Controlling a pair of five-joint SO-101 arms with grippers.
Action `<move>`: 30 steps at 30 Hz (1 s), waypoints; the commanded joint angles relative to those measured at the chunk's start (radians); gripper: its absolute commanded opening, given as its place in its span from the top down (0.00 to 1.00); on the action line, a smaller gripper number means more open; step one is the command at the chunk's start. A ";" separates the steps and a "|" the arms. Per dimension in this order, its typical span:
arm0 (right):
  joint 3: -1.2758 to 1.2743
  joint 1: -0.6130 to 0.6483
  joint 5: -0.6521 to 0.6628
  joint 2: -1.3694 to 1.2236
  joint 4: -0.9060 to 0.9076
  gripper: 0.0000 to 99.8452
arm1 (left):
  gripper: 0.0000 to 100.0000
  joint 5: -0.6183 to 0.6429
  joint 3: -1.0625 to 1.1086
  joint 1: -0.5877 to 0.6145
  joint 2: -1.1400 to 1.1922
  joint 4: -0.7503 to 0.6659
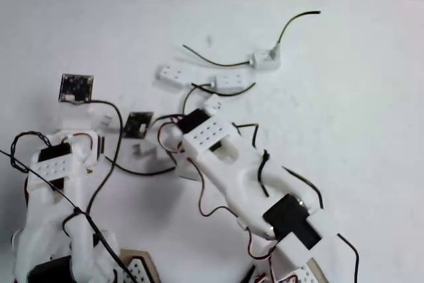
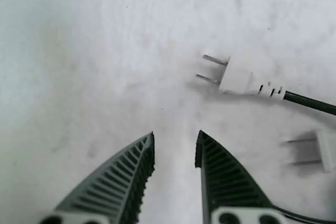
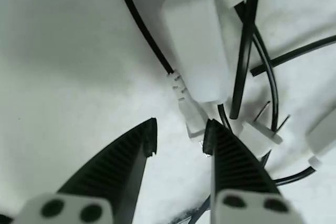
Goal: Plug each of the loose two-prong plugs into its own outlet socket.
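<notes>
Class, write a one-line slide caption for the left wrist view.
Open left gripper hovers over the white table, a loose two-prong plug lying just ahead.

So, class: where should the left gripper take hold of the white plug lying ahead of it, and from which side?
Grip the white plug across its blocky body, behind the prongs and ahead of the ribbed collar, from above with the open left gripper: it lies flat, and the prongs must stay free.

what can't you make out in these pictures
Left wrist view: the second plug is cut off by the edge, its cord unseen.
Right wrist view: the white block shows no socket face; black cords run beside it.
High view: the outlet blocks have slots too small to tell.
</notes>
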State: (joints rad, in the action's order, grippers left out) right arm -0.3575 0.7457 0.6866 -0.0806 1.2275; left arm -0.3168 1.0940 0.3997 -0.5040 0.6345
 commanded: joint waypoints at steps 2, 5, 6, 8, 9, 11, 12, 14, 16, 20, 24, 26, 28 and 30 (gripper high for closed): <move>0.034 -0.002 0.009 0.031 -0.002 0.85 | 0.86 0.003 -0.008 -0.008 -0.035 -0.020; 0.038 -0.025 0.011 0.015 -0.002 0.85 | 0.86 0.003 -0.008 -0.008 -0.035 -0.020; 0.043 -0.027 0.011 0.019 -0.002 0.85 | 0.86 0.003 -0.008 -0.008 -0.035 -0.020; 0.057 -0.022 0.008 0.054 0.018 0.86 | 0.86 0.003 -0.008 -0.008 -0.035 -0.020; 0.066 -0.019 0.008 0.074 0.033 0.86 | 0.86 0.003 -0.008 -0.008 -0.035 -0.020; 0.087 -0.019 0.011 0.116 0.059 0.86 | 0.86 0.003 -0.008 -0.008 -0.035 -0.020; 0.095 -0.021 0.011 0.130 0.071 0.86 | 0.86 0.003 -0.008 -0.008 -0.035 -0.020; 0.095 -0.024 0.012 0.148 0.082 0.86 | 0.86 0.003 -0.008 -0.008 -0.035 -0.020; 0.092 -0.025 0.012 0.147 0.082 0.86 | 0.86 0.003 -0.008 -0.008 -0.035 -0.020; 0.046 -0.024 0.012 0.104 0.044 0.86 | 0.86 0.003 -0.008 -0.008 -0.035 -0.020; 0.014 -0.033 0.012 -0.007 -0.038 0.86 | 0.86 0.003 -0.008 -0.008 -0.035 -0.020; 0.014 -0.041 0.012 -0.061 -0.062 0.86 | 0.86 0.003 -0.008 -0.008 -0.035 -0.020; 0.014 -0.042 0.014 -0.101 -0.074 0.86 | 0.86 0.003 -0.008 -0.008 -0.035 -0.020; 0.011 -0.041 0.014 -0.119 -0.073 0.86 | 0.86 0.003 -0.008 -0.008 -0.035 -0.020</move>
State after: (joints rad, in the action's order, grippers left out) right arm -0.3498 0.7150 0.6866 -0.1880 1.1661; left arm -0.3168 1.0940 0.3997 -0.5040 0.6345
